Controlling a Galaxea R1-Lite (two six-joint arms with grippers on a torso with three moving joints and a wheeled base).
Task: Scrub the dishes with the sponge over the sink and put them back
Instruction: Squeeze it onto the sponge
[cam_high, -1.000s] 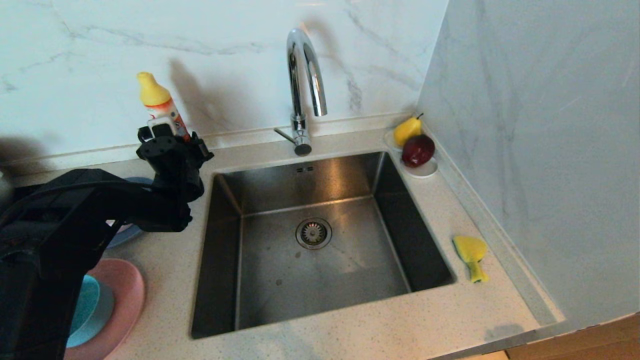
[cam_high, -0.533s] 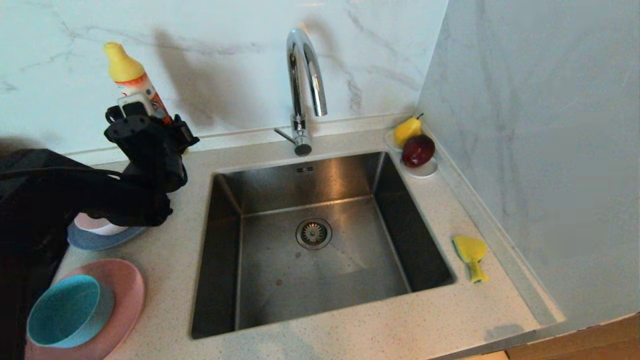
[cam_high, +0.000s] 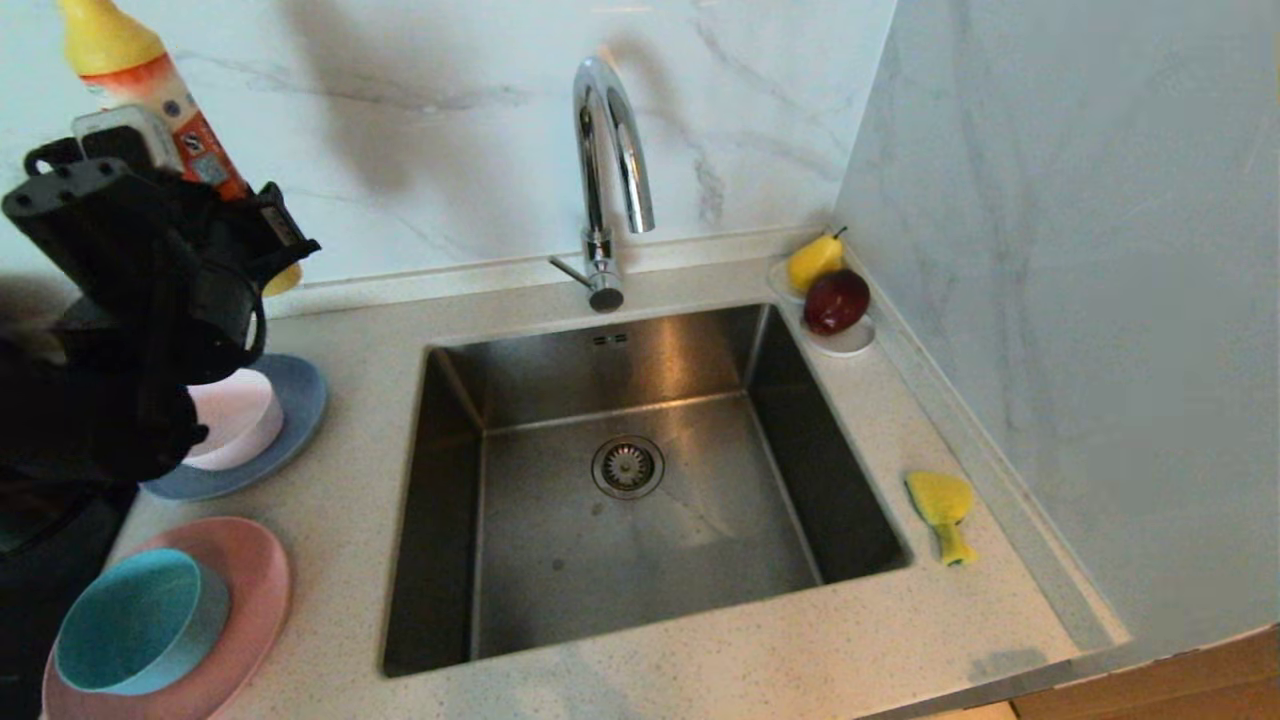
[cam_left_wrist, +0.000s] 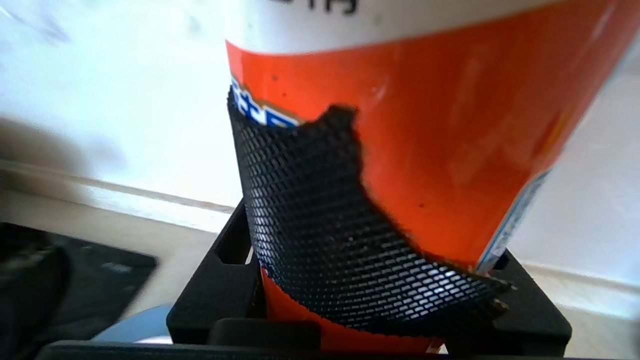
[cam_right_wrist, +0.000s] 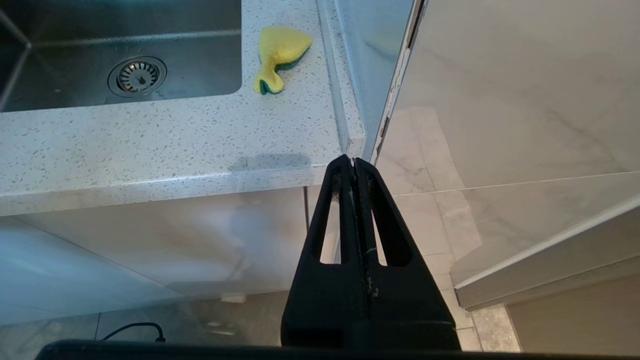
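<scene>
My left gripper (cam_high: 165, 175) is raised at the left of the counter, shut on an orange soap bottle (cam_high: 150, 75) with a yellow cap; the bottle (cam_left_wrist: 440, 125) fills the left wrist view. Below it a pale pink bowl (cam_high: 240, 415) rests on the blue-grey plate (cam_high: 300, 400). Nearer the front, a teal bowl (cam_high: 135, 620) sits on the pink plate (cam_high: 255, 590). The yellow sponge (cam_high: 942, 505) lies on the counter right of the steel sink (cam_high: 560, 560). My right gripper (cam_right_wrist: 353, 161) hangs shut by the counter's front right corner, away from the sponge (cam_right_wrist: 277, 52).
A chrome faucet (cam_high: 605, 150) arches over the sink's back edge. A white saucer (cam_high: 850, 343) with a yellow pear and a dark red fruit stands in the back right corner. A marble wall (cam_high: 1050, 300) closes the right side.
My left gripper has risen and drawn back toward the left with the soap bottle, uncovering the pale bowl, the blue-grey plate and the teal bowl. The right arm has not moved.
</scene>
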